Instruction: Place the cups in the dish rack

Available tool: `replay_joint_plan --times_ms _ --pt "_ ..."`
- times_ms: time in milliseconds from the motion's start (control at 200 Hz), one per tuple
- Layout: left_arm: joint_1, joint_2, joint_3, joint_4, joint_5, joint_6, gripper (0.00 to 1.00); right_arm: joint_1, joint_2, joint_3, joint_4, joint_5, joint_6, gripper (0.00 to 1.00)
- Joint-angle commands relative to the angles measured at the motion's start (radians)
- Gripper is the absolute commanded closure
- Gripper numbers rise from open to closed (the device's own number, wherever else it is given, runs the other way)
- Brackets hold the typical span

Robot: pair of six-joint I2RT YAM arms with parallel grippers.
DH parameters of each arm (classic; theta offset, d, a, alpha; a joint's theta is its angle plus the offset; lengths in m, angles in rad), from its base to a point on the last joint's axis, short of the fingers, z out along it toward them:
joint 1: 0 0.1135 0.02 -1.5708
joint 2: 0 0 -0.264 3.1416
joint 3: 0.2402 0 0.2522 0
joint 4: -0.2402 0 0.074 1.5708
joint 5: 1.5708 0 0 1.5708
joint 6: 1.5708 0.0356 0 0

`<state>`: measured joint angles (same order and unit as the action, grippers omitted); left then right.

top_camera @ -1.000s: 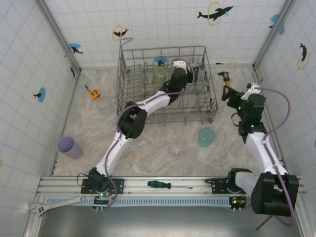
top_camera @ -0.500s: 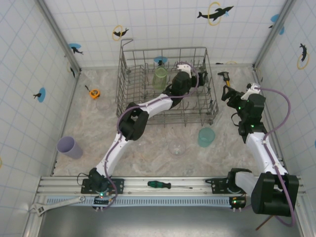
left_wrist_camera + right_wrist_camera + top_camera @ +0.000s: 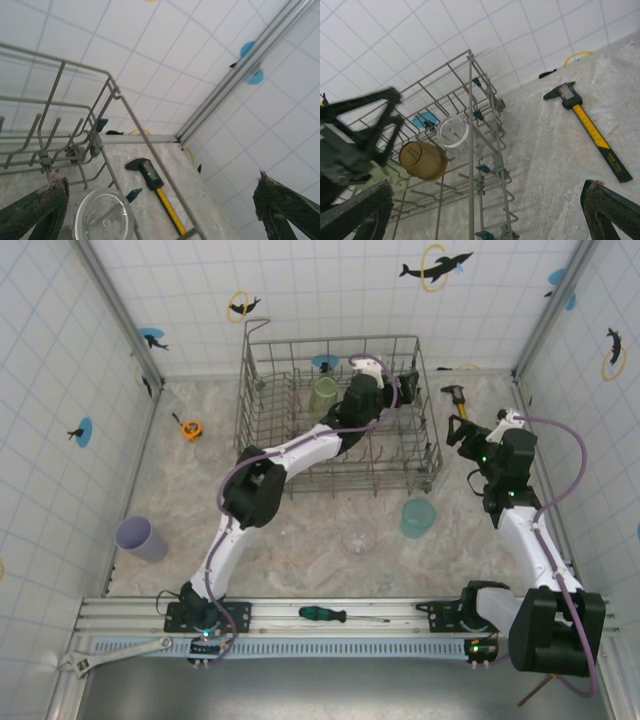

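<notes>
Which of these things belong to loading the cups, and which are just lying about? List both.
Job:
- dish rack
- in it: pale green cup, amber cup, clear cup
- on the table: teal cup, clear glass, lilac cup

Lying about:
- screwdriver
- wrench
- tape measure
- caliper

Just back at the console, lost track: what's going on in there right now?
The left arm reaches into the dish rack, and the left end effector stands open above a clear cup sitting in the rack. A pale green cup and an amber cup are in the rack too. The right end effector is open and holds nothing, off to the rack's right. A teal cup, a second clear cup and a lilac cup wait on the table.
</notes>
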<state>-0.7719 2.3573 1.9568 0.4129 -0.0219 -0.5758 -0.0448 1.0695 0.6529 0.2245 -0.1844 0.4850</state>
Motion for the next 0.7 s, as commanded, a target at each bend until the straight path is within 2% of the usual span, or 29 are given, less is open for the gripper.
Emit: replay_joint_plan --times_ms 0,150,385,691 --pt "-0.007 -0.164 -0.062 0.025 0.01 0.014 0.02 0.006 0.025 0.079 -0.049 -0.035 0.031 0.0" --pt "-0.007 -0.318 -0.2 -0.001 0.031 0.016 0.02 0.024 0.042 0.132 -0.131 -0.032 0.05 0.0" --pt "-0.017 -0.608 -0.538 -0.022 0.04 -0.001 0.02 0.051 0.057 0.205 -0.301 0.01 0.066 0.0" --pt "-0.131 -0.839 -0.729 -0.214 0.032 0.032 0.02 0.081 0.027 0.243 -0.49 0.083 0.05 0.0"
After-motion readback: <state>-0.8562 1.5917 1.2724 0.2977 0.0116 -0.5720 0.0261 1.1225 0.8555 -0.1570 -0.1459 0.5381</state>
